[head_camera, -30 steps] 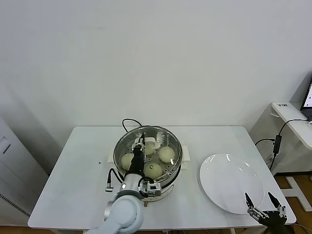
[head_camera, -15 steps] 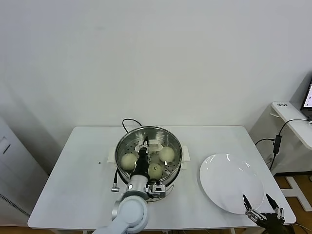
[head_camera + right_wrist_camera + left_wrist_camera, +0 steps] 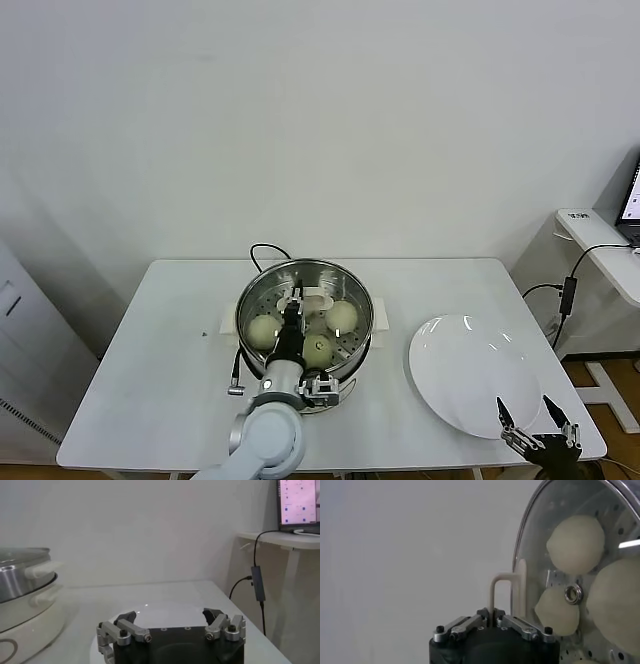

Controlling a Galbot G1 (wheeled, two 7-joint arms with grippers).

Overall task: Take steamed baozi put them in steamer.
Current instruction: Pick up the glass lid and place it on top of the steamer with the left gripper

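Currently: lid held flat on loaded steamer

At the near right corner of the white table (image 3: pixel 150 380), the right gripper (image 3: pixel 532 421) hangs parked, its fingers spread apart and holding nothing. It sits just beyond the near rim of the flat white plate (image 3: pixel 470 375), which lies on the table's right side, well apart from the pot.

Near centre, the left arm reaches forward over the table edge. The left gripper (image 3: pixel 494 620) has its fingers pressed together, pinching the white handle (image 3: pixel 509 587) of the round glass lid (image 3: pixel 570 565). The lid lies flat on the steamer's rim; its handle faces up, and its glass face is turned toward the pot's interior.

Behind the gripper, the steamer (image 3: pixel 304 312) stands at the table centre on its white base. Three steamed baozi (image 3: pixel 263 331) show on the perforated tray: one left, one near centre, one right. Being round, they show no long axis. A fourth cannot be confirmed; the lid and gripper cover the tray's middle.

A black cord (image 3: pixel 262 251) loops from the steamer's far side.
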